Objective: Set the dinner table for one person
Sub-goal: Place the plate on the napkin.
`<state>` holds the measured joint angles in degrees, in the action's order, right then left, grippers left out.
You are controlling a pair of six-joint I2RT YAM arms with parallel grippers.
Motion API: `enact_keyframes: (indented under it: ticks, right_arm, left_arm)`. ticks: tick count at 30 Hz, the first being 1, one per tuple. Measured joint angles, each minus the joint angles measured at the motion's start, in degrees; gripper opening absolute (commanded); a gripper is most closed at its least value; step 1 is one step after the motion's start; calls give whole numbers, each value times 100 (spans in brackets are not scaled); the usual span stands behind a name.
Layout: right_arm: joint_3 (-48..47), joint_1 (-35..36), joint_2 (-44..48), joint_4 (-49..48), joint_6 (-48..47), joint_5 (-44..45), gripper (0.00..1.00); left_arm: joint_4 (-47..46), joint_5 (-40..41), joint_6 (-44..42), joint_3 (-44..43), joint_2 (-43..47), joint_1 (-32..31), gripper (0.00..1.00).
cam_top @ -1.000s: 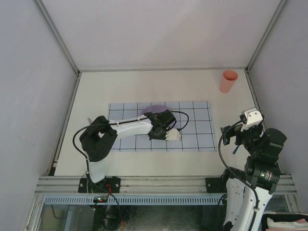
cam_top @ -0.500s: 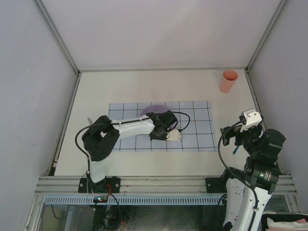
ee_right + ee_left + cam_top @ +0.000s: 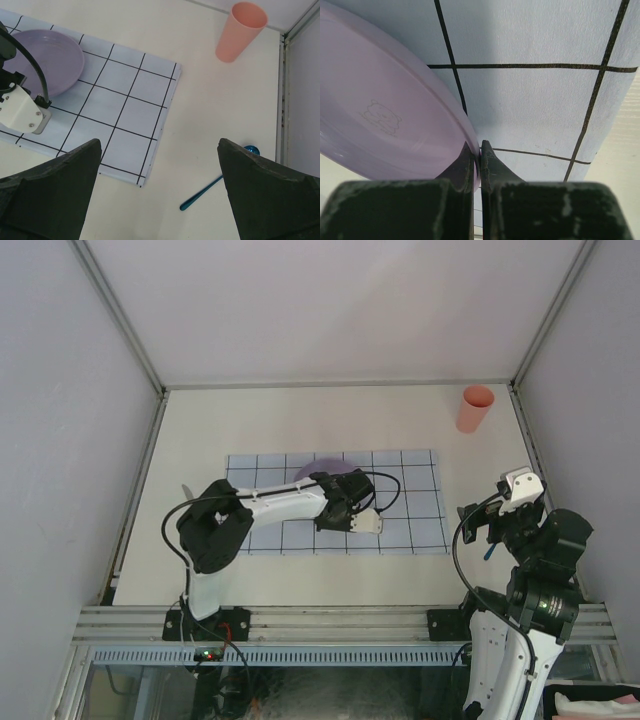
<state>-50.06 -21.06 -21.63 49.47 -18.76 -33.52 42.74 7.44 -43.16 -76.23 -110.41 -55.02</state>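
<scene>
A lilac plate [image 3: 385, 110] lies tilted over the pale blue grid cloth [image 3: 530, 110], its rim pinched between my left gripper's [image 3: 480, 147] shut jaws. From above, the left gripper [image 3: 332, 492] reaches over the middle of the cloth [image 3: 410, 490], and the arm hides most of the plate [image 3: 322, 466]. The cloth lies on the off-white dinner table [image 3: 300, 420]. My right gripper [image 3: 160, 142] hangs open and empty over the table's right side [image 3: 225, 125], with the plate [image 3: 42, 60] far to its left.
A pink cup [image 3: 475, 408] stands upright at the back right corner, also in the right wrist view [image 3: 240, 31]. A blue spoon [image 3: 217, 186] lies on the table right of the cloth [image 3: 125, 100], below the right gripper [image 3: 485, 520]. Aluminium rails and walls enclose the table.
My left arm has shifted slightly to the right over the cloth, carrying the plate with it. The right arm has stayed still.
</scene>
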Motion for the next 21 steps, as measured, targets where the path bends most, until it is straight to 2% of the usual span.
enact_keyframes:
  ticks: [6,10,21]
  right_arm:
    - [42,0,39,2,-17,0,100]
    - [66,0,87,7,-37,0,100]
    - [66,0,101,4,-39,0,100]
  left_arm:
    - [22,4,9,-63,-28,-59,11]
    - [7,-4,11,-61,-31,-72,2]
    - [-76,129,11,55,-31,-90,3]
